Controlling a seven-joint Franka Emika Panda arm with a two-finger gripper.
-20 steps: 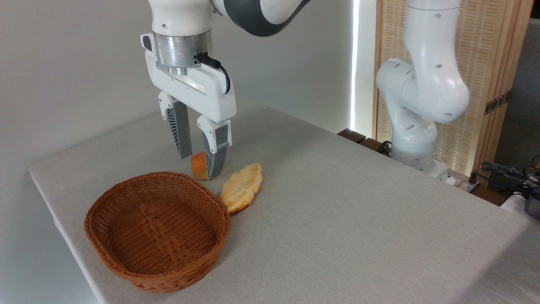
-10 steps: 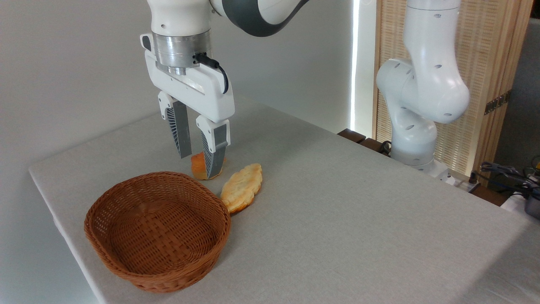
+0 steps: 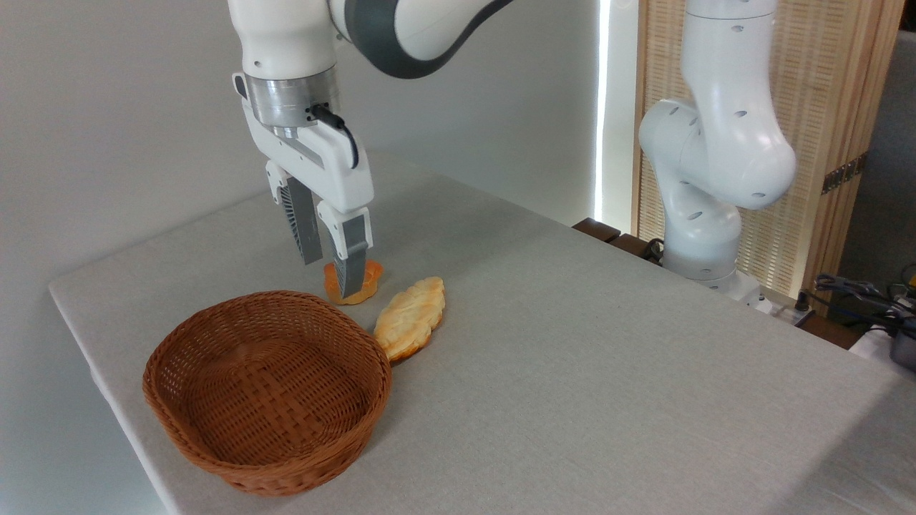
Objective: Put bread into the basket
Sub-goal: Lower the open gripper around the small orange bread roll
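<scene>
Since a second ago the gripper (image 3: 330, 275) has shifted a little toward the counter's left edge and come down slightly, so more of the bread (image 3: 353, 282) now shows to the right of the front finger. That bread, a small deep-orange bun, appears to rest on the counter (image 3: 587, 357) just behind the basket's far rim, toward the back-left part of the surface; whether it is lifted clear cannot be told. The gripper points straight down over it, its two grey fingers (image 3: 351, 257) standing wide apart, with the front finger crossing the bun's face and the rear finger ending behind and left of it. Whether the fingers actually press the bun cannot be told from this angle.

The basket (image 3: 266, 390), round and woven in reddish-brown wicker, sits near the counter's front-left corner with nothing inside. Beside its right rim lies a pale-yellow leaf-shaped pastry (image 3: 410, 317), flat on the cloth, its lower tip touching or nearly touching the wicker, its upper end just right of the bun. The basket and pastry lie where they lay before.

At the counter's far right edge stands the arm's white base column (image 3: 715, 157), before a slatted wooden panel (image 3: 823, 107).
</scene>
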